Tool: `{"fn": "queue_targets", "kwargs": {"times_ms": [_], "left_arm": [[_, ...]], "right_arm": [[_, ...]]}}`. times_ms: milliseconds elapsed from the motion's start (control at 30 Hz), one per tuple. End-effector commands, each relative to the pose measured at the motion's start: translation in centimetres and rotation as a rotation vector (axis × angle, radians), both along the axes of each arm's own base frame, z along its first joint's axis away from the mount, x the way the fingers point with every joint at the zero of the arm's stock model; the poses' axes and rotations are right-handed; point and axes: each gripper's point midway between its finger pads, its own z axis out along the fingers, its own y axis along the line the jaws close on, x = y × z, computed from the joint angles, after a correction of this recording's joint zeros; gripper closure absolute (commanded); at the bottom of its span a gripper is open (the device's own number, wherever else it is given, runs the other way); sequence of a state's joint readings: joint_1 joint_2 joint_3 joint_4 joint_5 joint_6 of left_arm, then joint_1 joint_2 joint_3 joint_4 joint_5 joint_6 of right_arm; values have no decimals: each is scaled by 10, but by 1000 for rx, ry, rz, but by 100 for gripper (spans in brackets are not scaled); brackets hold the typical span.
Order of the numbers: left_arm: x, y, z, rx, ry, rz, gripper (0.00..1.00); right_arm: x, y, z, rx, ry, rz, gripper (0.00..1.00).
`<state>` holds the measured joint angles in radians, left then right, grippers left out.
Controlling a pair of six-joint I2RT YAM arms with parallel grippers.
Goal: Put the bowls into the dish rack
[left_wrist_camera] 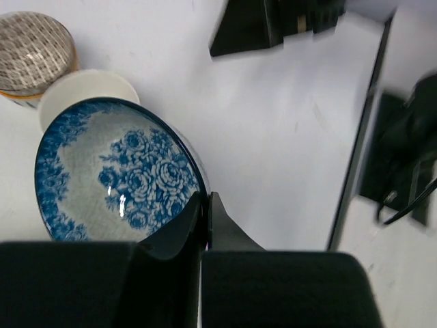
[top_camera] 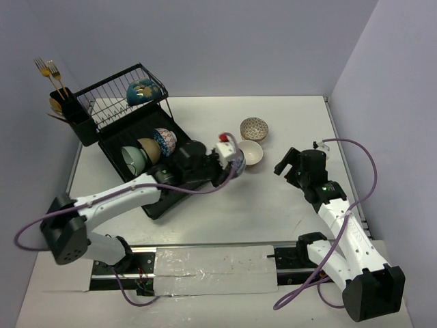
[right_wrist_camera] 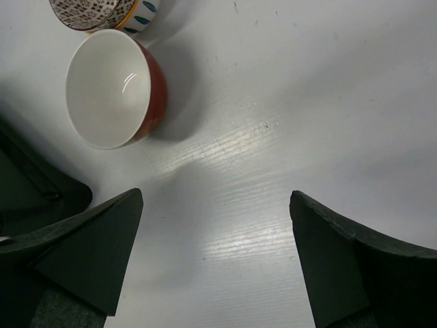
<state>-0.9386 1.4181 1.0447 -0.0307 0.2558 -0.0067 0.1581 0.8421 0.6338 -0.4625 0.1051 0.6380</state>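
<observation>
My left gripper (left_wrist_camera: 206, 196) is shut on the rim of a blue-flowered bowl (left_wrist_camera: 113, 174), one finger inside the rim and one outside. In the top view this bowl (top_camera: 237, 162) sits just right of the dish rack (top_camera: 156, 202), with the left gripper (top_camera: 229, 169) at it. A red bowl with a white inside (right_wrist_camera: 109, 89) and a patterned bowl (top_camera: 254, 128) stand on the table behind it. The rack's wire tier holds a teal bowl (top_camera: 143, 91). A mint green bowl (top_camera: 133, 158) and two other bowls stand on edge in its tray. My right gripper (right_wrist_camera: 215, 225) hangs open over bare table, right of the red bowl (top_camera: 250, 152).
A black utensil cup (top_camera: 68, 109) with gold forks (top_camera: 48, 68) hangs at the rack's far left corner. The right wall runs close along the table's right edge. The left arm reaches across the rack's front corner.
</observation>
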Motion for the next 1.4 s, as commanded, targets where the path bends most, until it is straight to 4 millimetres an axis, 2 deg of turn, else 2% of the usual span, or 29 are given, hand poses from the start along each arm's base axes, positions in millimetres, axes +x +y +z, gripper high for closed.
{"fn": "queue_targets", "kwargs": {"times_ms": [0, 100, 167, 200, 267, 300, 367, 400, 500, 633, 800, 1000, 1033, 1067, 1367], "left_arm": [[1, 8, 75, -361, 33, -7, 100], [12, 26, 80, -458, 66, 76, 100], [30, 41, 71, -484, 83, 184, 100], [38, 50, 78, -532, 94, 236, 100], [48, 65, 71, -582, 118, 326, 100], [56, 74, 81, -655, 129, 368, 100], [64, 91, 76, -724, 163, 464, 100], [68, 101, 86, -783, 141, 487, 100], [73, 122, 91, -899, 132, 553, 100], [77, 132, 92, -964, 136, 580, 100], [87, 143, 81, -1032, 178, 639, 100], [92, 157, 70, -1136, 212, 702, 100], [92, 159, 63, -1143, 227, 712, 100], [91, 160, 68, -1167, 219, 702, 100], [93, 162, 52, -1209, 260, 718, 100]], "right_arm": [[10, 5, 13, 25, -55, 17, 5], [12, 9, 13, 41, -56, 30, 5], [13, 11, 12, 46, -56, 37, 5], [14, 11, 11, 47, -52, 40, 5], [15, 13, 12, 50, -53, 46, 4], [16, 14, 12, 50, -51, 54, 4], [18, 17, 15, 59, -59, 69, 3], [20, 18, 18, 60, -68, 75, 3], [23, 19, 23, 61, -84, 84, 3], [25, 25, 26, 78, -94, 113, 1], [28, 38, 32, 126, -133, 172, 0], [27, 42, 36, 140, -179, 196, 0], [26, 43, 35, 142, -179, 197, 0], [26, 43, 35, 140, -179, 198, 0], [25, 44, 35, 139, -190, 210, 1]]}}
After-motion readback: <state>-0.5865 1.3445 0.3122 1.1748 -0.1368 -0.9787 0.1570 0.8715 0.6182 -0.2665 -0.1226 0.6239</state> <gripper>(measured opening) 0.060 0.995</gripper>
